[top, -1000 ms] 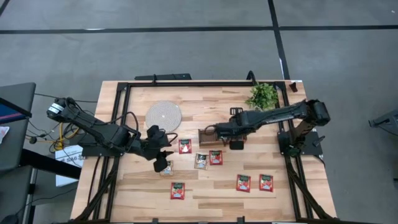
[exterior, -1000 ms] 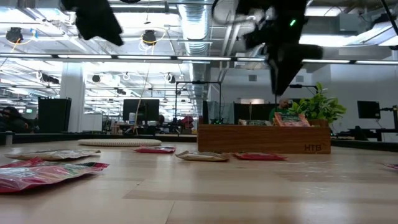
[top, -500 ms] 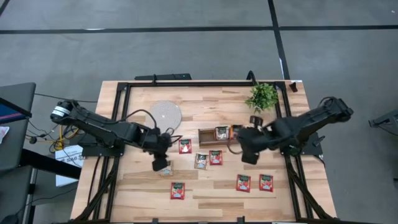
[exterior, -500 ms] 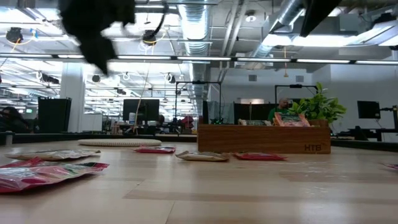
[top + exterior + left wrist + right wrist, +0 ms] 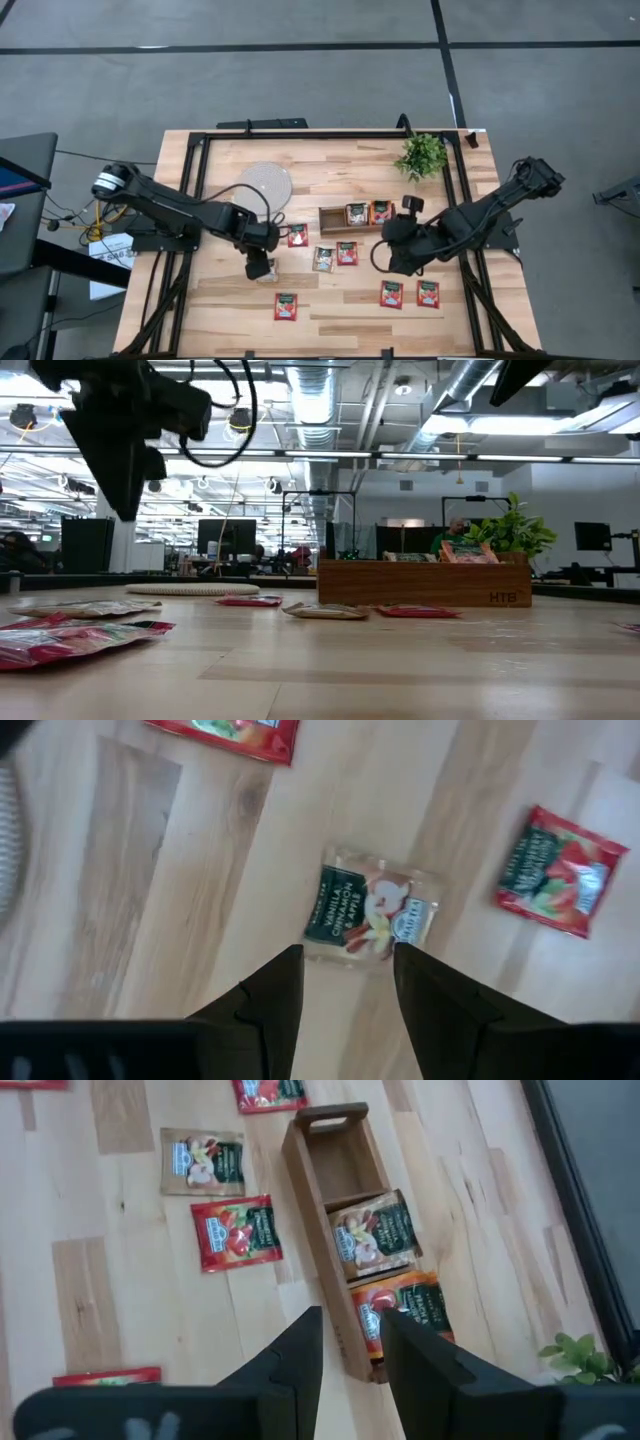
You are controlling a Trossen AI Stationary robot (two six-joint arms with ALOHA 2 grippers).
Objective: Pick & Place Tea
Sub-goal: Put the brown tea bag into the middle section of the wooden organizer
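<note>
Left tool (image 5: 345, 982) open and empty, hovering over a pale vanilla sachet (image 5: 372, 910) lying flat on the tabletop (image 5: 340, 310), at 7 o'clock from the tray (image 5: 318, 1180), dark band facing the round mat. Right tool (image 5: 350, 1342) open, empty, above the tray.

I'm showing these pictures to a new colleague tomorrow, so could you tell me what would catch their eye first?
Probably the red tea sachets scattered over the wooden table, with a few pale ones among them. Next, the wooden tray at mid-table, with sachets in two compartments and one empty. The open left gripper hovers over a pale sachet, and the right gripper, also open, hangs near the tray.
</note>
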